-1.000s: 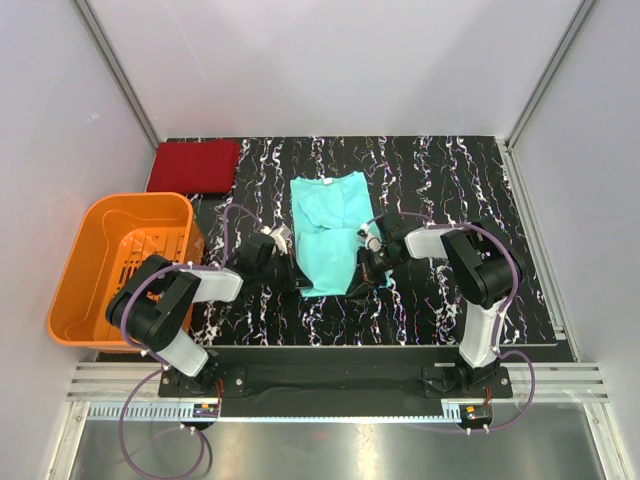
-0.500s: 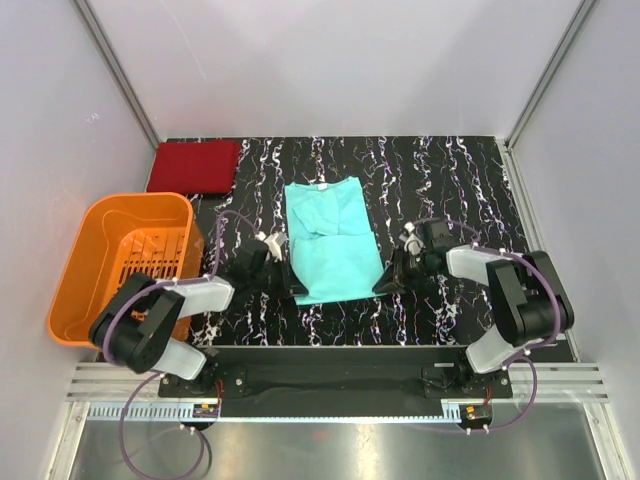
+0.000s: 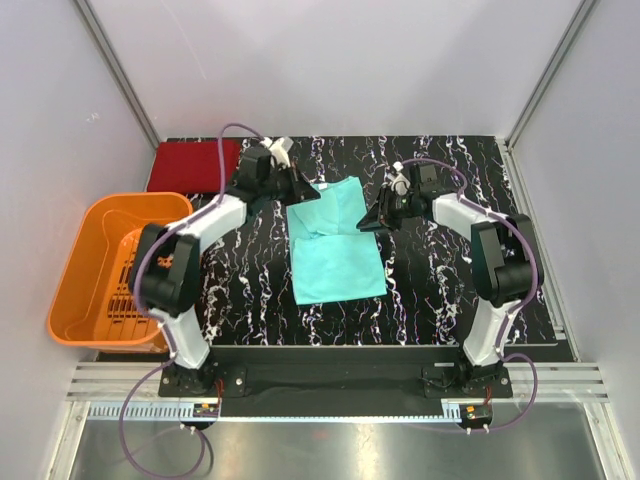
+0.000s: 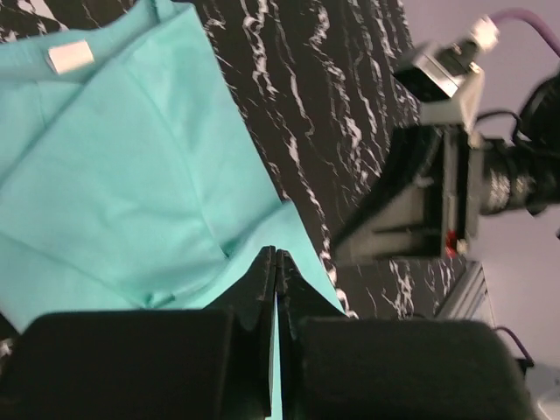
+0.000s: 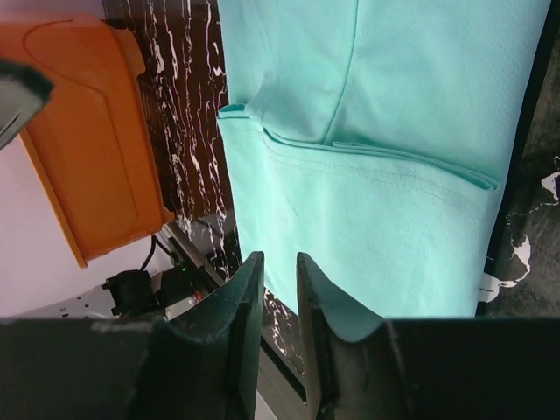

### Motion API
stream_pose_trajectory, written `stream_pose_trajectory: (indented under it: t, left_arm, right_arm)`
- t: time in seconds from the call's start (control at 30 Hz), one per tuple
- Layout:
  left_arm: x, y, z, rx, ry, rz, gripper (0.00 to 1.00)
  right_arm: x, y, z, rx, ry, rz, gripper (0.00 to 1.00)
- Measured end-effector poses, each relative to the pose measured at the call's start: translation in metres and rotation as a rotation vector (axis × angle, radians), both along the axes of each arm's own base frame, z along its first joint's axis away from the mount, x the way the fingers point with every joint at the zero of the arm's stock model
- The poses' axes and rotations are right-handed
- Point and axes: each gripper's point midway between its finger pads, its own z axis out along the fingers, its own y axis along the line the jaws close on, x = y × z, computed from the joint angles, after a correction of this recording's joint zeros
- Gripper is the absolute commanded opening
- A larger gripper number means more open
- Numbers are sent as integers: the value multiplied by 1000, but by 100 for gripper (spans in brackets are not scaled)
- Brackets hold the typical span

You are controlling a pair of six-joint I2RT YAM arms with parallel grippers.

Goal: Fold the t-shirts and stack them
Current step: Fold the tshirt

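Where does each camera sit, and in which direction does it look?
Top external: above and behind the arm bases, looking down on the table; both arms show.
Left wrist: on the left arm, facing the right arm across the teal t-shirt; the shut left gripper shows.
Right wrist: on the right arm, facing the orange basket across that shirt; the open right gripper shows.
Shared: the teal t-shirt.

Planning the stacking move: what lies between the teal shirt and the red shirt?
Top view: the left gripper, fingers shut at the teal shirt's edge, with its wrist over dark marbled table.
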Motion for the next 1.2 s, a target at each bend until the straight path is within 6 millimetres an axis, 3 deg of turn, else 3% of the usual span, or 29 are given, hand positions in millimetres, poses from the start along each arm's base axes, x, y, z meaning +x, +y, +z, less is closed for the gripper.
stream_pose_trajectory:
  t: [0.1,0.3,0.63,1.03,1.2]
  left_arm:
    - [19,-6,-32,13,64,-6,0]
    - [9,-17,-97,30,222,-35,0]
    - [-13,-21,-151,71,324,-53,0]
    - [-26,-25,-153,94,302,-97,0]
    - [-50,-34,-154,102,297,-138,0]
  right_arm:
    - [2,1,-7,3,28,-4,28]
    - [1,2,-19,6,70,-6,28]
    - [2,4,-25,17,79,-3,27]
    - [0,5,-50,11,141,-8,28]
    - [-5,6,-57,14,147,-8,28]
